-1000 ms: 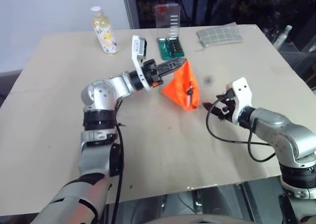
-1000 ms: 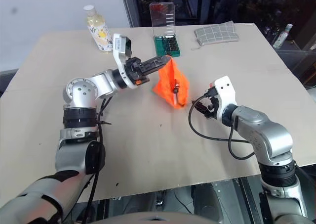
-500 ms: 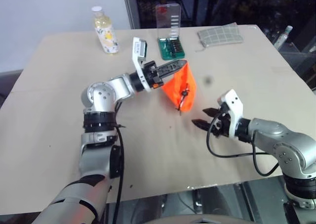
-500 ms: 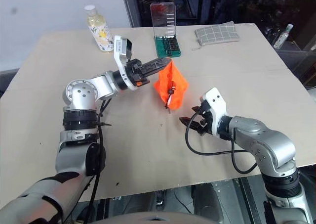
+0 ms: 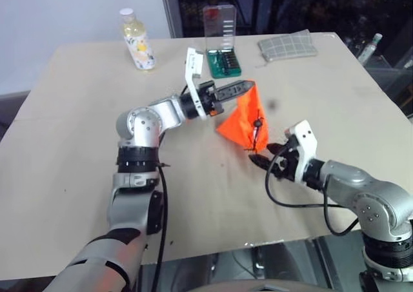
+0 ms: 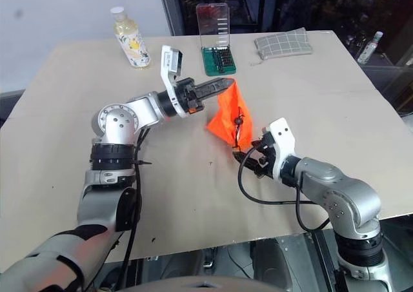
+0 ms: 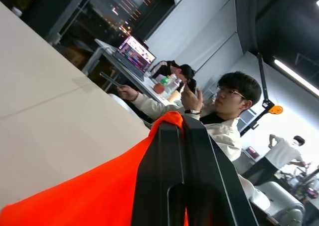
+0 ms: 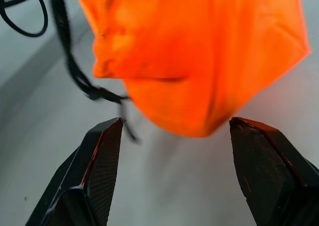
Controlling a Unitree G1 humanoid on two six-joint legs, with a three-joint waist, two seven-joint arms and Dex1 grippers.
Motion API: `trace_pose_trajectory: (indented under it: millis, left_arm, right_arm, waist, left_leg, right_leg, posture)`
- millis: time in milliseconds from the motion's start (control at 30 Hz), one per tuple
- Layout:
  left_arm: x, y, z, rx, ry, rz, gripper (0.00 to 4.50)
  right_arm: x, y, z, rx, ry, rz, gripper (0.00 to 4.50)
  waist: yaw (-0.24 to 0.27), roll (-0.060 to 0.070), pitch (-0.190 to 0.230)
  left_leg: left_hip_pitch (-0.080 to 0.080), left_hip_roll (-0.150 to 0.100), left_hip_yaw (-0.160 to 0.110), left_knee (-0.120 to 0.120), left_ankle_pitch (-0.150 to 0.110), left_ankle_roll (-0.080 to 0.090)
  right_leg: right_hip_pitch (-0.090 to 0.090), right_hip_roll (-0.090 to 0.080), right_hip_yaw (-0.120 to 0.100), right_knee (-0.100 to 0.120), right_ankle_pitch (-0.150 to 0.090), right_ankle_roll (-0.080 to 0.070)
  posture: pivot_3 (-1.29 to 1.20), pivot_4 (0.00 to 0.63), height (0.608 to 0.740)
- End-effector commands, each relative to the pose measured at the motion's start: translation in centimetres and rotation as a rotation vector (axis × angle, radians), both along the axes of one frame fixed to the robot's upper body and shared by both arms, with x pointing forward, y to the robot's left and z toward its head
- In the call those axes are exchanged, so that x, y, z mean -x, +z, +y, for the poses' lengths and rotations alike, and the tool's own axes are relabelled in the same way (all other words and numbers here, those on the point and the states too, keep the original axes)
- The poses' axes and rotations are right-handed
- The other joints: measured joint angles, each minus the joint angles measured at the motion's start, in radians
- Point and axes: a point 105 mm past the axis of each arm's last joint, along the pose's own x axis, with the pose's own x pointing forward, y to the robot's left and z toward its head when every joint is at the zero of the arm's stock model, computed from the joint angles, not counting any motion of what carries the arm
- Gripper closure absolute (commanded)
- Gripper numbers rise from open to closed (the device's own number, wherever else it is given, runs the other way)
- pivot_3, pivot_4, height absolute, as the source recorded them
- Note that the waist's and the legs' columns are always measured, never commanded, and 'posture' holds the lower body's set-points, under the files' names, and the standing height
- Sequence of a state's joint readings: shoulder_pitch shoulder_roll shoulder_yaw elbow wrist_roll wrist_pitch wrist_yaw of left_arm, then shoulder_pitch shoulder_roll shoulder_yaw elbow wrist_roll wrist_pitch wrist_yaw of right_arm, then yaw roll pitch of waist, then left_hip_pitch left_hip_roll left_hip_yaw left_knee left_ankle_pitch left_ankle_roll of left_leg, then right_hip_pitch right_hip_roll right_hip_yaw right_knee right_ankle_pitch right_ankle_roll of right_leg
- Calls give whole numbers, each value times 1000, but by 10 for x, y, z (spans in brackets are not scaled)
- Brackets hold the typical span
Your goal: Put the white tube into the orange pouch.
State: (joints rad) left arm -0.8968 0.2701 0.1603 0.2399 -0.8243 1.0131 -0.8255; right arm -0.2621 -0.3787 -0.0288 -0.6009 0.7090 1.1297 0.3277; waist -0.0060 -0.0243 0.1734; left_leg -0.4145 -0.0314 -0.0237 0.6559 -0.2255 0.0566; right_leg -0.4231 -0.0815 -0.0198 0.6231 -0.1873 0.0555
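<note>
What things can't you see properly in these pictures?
- Inside of the orange pouch: hidden by its own fabric in every view, so whether the tube is in it cannot be told.
- Pouch top edge: covered by the shut left gripper in the head views.
- Pouch upper part: cut off by the right wrist view's top edge, beyond the open right gripper.
- Green case contents: too small.

I'm looking at a lab workspace: plywood table [image 5: 77, 176], screwdriver bit set [image 5: 221, 55], seated person [image 7: 219, 116] by a laptop [image 7: 133, 51].
</note>
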Motion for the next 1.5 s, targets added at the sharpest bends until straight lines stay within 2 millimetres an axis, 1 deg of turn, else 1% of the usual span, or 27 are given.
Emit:
trace_pose_trajectory:
  millis: [33,233,367,467,567,700,967,1233,1500]
  left_arm:
    - [9,9,-4,-2,-15,-91,4500]
    - [16,-11,-12,-50,-17,-90,4500]
    - [20,-26,-23,-86,-12,-86,4500]
    - [23,-41,-30,-143,-7,-93,4500]
    - [24,-49,-33,-171,-2,-94,4500]
    - [21,-49,-36,-172,6,-85,4500]
    - [12,-41,-45,-162,31,-94,4500]
    - [5,-42,-49,-168,66,-98,4500]
    - [2,-40,-54,-161,76,-97,4500]
  right_arm:
    - [7,7,3,-21,23,-20,1052]
    - [19,-9,-10,1,-13,39,1052]
    - [30,-19,-9,-1,-11,84,1052]
    - [32,-25,-6,-18,-21,107,1052]
    - [32,-28,-4,-33,-36,118,1052]
    - [31,-31,-4,-47,-57,127,1052]
    - [32,-32,0,-80,-69,141,1052]
    - [34,-31,4,-99,-62,145,1052]
    - [31,-29,17,-199,-39,168,1052]
  waist:
    - [0,0,0]
    - [5,0,0]
    - [8,0,0]
    - [10,0,0]
    - [10,0,0]
    - [16,0,0]
    - [20,0,0]
    - [20,0,0]
    - [19,0,-1]
  left_leg:
    - [0,0,0,0,0,0]
    - [0,0,0,0,0,0]
    - [0,0,0,0,0,0]
    - [1,1,0,0,0,0]
    - [1,1,1,0,0,0]
    - [1,1,1,0,0,0]
    - [0,0,1,0,0,0]
    - [0,1,0,0,0,0]
    - [1,1,0,1,0,0]
  right_leg:
    - [0,0,0,0,0,0]
    - [0,-1,0,-1,0,0]
    - [0,0,0,0,0,0]
    - [1,0,1,0,0,0]
    - [1,0,1,0,0,0]
    - [1,0,1,0,0,0]
    - [1,0,1,-1,0,0]
    - [1,1,1,-1,0,0]
    - [1,1,0,-1,0,0]
  posture:
    - [0,150,740]
    - [0,150,740]
    - [0,150,740]
    - [0,150,740]
    - [0,150,740]
    - [0,150,740]
    - [0,150,740]
    - [0,150,740]
    - [0,150,740]
